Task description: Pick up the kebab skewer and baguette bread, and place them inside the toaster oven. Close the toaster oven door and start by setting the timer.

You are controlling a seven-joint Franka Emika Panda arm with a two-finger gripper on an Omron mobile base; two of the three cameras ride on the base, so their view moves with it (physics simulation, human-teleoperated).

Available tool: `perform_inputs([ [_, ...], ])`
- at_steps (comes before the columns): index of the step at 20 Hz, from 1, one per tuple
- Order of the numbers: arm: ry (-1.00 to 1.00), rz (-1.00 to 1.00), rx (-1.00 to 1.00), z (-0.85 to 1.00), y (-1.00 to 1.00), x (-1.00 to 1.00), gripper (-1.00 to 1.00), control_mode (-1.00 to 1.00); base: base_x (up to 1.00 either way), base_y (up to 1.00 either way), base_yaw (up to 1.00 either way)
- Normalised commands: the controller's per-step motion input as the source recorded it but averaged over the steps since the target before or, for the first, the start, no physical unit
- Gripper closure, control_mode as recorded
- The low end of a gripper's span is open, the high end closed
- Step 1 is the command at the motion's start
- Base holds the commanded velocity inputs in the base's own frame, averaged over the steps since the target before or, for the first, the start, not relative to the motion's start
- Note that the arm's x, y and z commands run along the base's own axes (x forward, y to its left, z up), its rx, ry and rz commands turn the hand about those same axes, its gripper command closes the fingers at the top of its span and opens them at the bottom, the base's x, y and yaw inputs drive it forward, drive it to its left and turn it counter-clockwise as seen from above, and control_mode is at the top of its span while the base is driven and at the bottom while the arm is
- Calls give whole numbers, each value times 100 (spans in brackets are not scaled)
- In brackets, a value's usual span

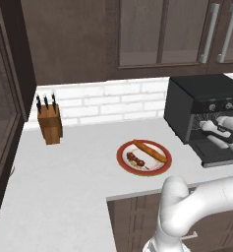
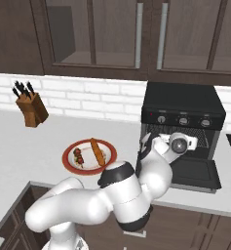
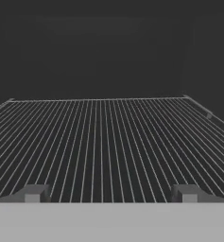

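Landmark: the plate (image 1: 160, 168), red-rimmed, mid tabletop (image 1: 69, 167).

Far left of the plate, by the brick backsplash (image 1: 113, 101): a wooden knife block (image 1: 49, 123) with dark handles, standing on the tabletop, well apart from the plate.

On the plate: the kebab skewer (image 1: 136, 159), dark red-brown chunks, lies on the plate's left part. The baguette bread (image 1: 150, 151) lies just beside it, slanted across the plate's middle and back-right. Whether the two touch, cannot tell. In the right base view the same pair: skewer (image 2: 79, 156) left, baguette (image 2: 97, 151) right, both on the plate (image 2: 70, 163).

Right of the plate: the toaster oven (image 2: 181, 100), black, against the backsplash, three round knobs (image 2: 183, 120) along its top front. The toaster oven door (image 2: 197, 173) is dropped open, lying flat out toward the tabletop edge. Oven and plate are apart.

The arm's wrist reaches into the oven mouth, well right of the plate. In the hand view the pincer (image 3: 111, 194) sits with its tips wide apart, nothing between them, low over the wire rack (image 3: 104, 142) inside the dark oven cavity. The rack carries nothing.

Above it all: dark wood upper cabinets (image 2: 112, 34) with glass fronts and metal handles.
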Motion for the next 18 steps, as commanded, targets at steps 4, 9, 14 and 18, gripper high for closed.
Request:
perform_inputs([
  [4, 8, 0, 0, -26, 0, 0, -100, -100, 0, 0, 0],
  [9, 1, 2, 0, -55, -2, -18, -100, -100, 0, 0, 0],
  [14, 3, 2, 0, -57, 0, -33, -100, -100, 0, 0, 0],
  [18, 9, 1, 0, -56, 0, -34, -100, -100, 0, 0, 0],
])
